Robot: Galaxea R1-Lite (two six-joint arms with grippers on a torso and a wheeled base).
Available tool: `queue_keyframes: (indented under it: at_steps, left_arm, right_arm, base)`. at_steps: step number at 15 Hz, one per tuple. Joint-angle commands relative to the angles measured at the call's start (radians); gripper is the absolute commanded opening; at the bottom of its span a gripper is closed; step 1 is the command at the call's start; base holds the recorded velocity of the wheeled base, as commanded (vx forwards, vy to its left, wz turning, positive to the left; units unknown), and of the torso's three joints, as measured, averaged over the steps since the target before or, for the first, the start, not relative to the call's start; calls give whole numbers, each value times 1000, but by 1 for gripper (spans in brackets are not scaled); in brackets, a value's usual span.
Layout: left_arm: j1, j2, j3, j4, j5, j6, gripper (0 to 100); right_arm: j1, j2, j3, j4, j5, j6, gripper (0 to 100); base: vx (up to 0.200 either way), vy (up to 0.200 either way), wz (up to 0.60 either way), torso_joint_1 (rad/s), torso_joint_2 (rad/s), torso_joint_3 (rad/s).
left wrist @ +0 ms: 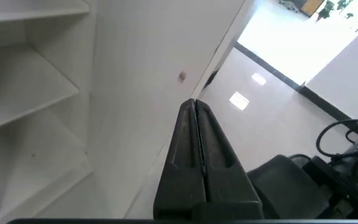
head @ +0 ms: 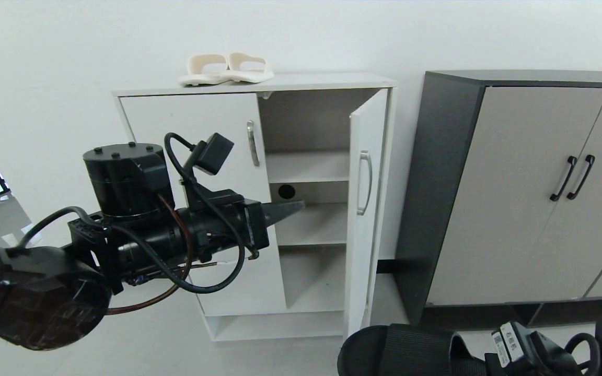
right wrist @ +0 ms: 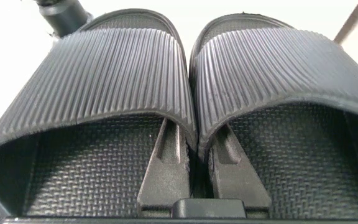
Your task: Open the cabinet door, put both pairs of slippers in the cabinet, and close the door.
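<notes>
Right gripper, clamped on black slippers, sits low, right of the open cabinet; closed left gripper fronts it.

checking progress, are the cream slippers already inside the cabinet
No, the cream slippers lie on top of the white cabinet, not on a shelf inside.

Ahead of your left gripper, jaws pressed together, the shelves lie open. The closed door stands just beside the jaws; the open door beyond.
</notes>
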Motion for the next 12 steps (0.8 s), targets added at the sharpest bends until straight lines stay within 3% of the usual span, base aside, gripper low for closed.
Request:
queue_keyframes:
  at_steps: [1, 3, 5, 7, 8, 9, 10, 11, 12]
  left_arm:
    - [22, -36, 10, -1, 0, 0, 0]
    - [57, -90, 20, 0, 3, 2, 0]
    - [82, -200, 63, 11, 24, 2, 0]
    - [92, -319, 121, 13, 150, 17, 0]
    - [92, -409, 182, 48, 354, 83, 0]
    - [94, -446, 207, 69, 448, 120, 0]
    - [94, -576, 291, 129, 682, 192, 0]
    - [117, -681, 337, 172, 744, 207, 0]
    - [183, -783, 382, 237, 744, 207, 0]
  right_arm:
    - [-6, 15, -23, 0, -4, 7, 0]
    - [-6, 26, -89, 4, -44, 104, 0]
    - [30, 31, -173, 36, -165, 263, 0]
    - [39, 60, -262, 116, -306, 291, 0]
    - [42, 100, -331, 182, -442, 293, 0]
    - [42, 120, -353, 193, -484, 296, 0]
    - [42, 164, -391, 194, -573, 297, 0]
    - [42, 181, -399, 194, -614, 297, 0]
    - [42, 189, -400, 194, -633, 296, 0]
  base:
    - [0, 0, 0, 0, 0, 0]
    - [0, 0, 0, 0, 0, 0]
    - [0, 0, 0, 0, 0, 0]
    - [0, 0, 0, 0, 0, 0]
    - [0, 0, 0, 0, 0, 0]
    - [0, 0, 0, 0, 0, 0]
    - [0, 0, 0, 0, 0, 0]
    - [0, 0, 0, 0, 0, 0]
    - [0, 0, 0, 0, 0, 0]
